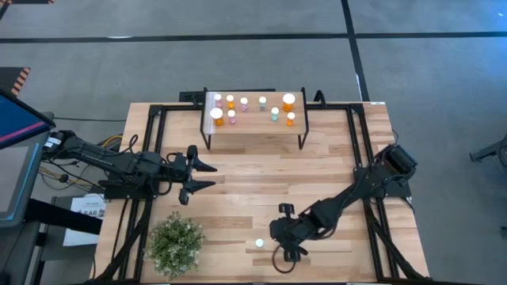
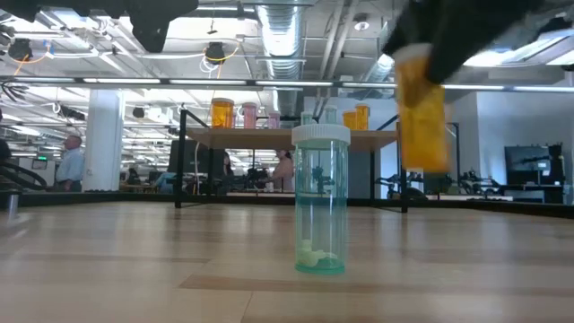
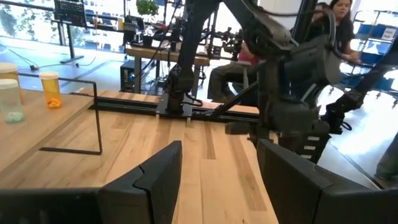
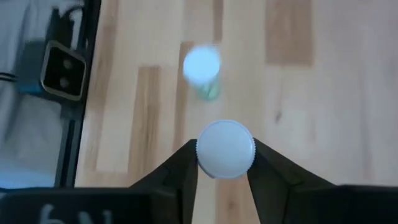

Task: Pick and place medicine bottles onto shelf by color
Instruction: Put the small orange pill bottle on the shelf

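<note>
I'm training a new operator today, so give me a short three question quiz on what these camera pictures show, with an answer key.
1. True or false: the right pincer is shut on a white-capped orange bottle lifted off the table.
2. What colour is the bottle standing alone on the tabletop? A pink, B teal, C orange.
3. Fill in: the left pincer waits open in front of the ____, which carries the bottles placed so far.

Key: 1 true; 2 B; 3 shelf.
</note>
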You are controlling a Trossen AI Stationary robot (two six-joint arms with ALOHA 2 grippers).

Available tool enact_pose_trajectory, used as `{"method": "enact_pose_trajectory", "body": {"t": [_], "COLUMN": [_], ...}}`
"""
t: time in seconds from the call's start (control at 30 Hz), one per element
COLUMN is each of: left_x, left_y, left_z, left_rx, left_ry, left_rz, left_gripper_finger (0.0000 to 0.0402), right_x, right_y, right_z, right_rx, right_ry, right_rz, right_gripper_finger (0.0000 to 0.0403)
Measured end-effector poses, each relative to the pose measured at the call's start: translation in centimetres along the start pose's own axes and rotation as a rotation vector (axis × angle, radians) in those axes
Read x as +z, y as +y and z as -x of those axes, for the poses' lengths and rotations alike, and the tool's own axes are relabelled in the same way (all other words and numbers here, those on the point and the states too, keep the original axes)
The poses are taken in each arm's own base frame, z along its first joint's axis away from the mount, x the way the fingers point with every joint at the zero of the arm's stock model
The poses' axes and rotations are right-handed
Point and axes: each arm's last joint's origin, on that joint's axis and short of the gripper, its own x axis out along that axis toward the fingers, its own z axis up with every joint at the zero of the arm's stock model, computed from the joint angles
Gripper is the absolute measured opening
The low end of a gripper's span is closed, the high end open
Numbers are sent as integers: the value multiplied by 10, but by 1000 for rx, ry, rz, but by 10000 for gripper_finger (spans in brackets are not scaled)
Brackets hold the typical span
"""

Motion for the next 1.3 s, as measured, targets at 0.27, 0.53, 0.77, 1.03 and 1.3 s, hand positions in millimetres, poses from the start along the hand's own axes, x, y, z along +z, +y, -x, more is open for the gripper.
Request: {"method": "enact_pose_trajectory", "body": {"t": [0.27, 0.53, 0.77, 1.03, 1.3], "left_x": [0, -1, 0, -1, -2], "left_y": [0, 0, 0, 1, 1], "left_z": [0, 0, 0, 0, 0], "left_rx": [1, 5, 11, 18, 21], "left_ry": [0, 5, -3, 3, 18], "left_rz": [0, -9, -10, -13, -20], "left_gripper_finger": [196, 196, 196, 196, 196], "right_x": [44, 81, 98, 116, 135], "right_y": [-41, -131, -215, -274, -308], "right_z": [36, 123, 154, 137, 120], "right_rx": [-70, -207, -316, -303, -332], "right_ry": [-37, -322, -492, -427, -343], "right_rz": [111, 98, 10, -41, -67], "right_gripper_finger": [142, 144, 152, 151, 154]}}
